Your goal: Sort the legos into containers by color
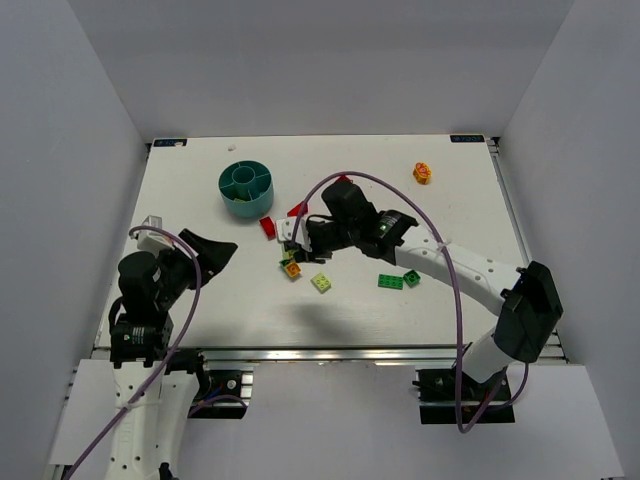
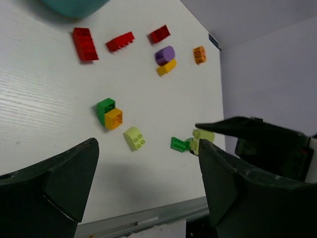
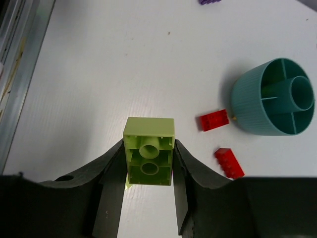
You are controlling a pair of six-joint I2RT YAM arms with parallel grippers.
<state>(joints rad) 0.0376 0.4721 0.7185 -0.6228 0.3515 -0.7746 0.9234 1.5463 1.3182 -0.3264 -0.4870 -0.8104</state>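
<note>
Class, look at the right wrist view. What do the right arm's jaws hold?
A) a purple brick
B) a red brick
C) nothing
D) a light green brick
D: a light green brick sits clamped between the right jaws, hollow underside toward the camera.

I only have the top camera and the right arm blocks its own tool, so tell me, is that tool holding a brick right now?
Observer: Yes, the right tool is shut on a lime-green brick, its hollow underside facing the wrist camera.
Operator: Anything hidden under that arm?
Observer: A purple round piece lies right beside a yellow brick, seen from the left wrist view.
</note>
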